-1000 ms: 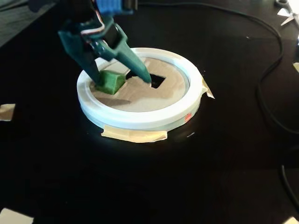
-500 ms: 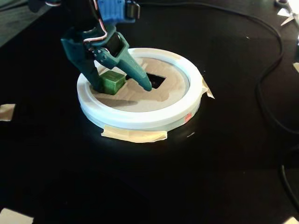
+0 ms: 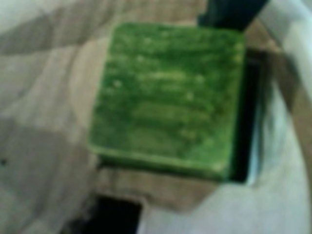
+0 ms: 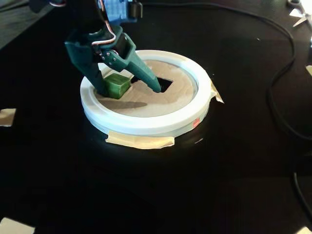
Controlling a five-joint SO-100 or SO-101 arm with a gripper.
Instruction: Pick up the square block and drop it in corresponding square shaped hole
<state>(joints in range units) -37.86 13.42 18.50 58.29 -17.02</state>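
Note:
The green square block [image 4: 117,85] lies on the brown cardboard disc [image 4: 146,105] inside the white ring [image 4: 146,124], left of the square hole [image 4: 165,84]. My gripper [image 4: 129,91] is open around it: the left finger [image 4: 100,83] is against the block, and the right finger's tip is at the hole's edge, clear of the block. In the wrist view the block [image 3: 168,97] fills the middle. One dark finger [image 3: 229,12] shows at the top, and the dark hole edge [image 3: 246,122] lies along the block's right side.
Tape tabs [image 4: 141,141] hold the ring to the black table. A black cable [image 4: 280,92] runs along the right side. Paper scraps [image 4: 7,117] lie at the left edge.

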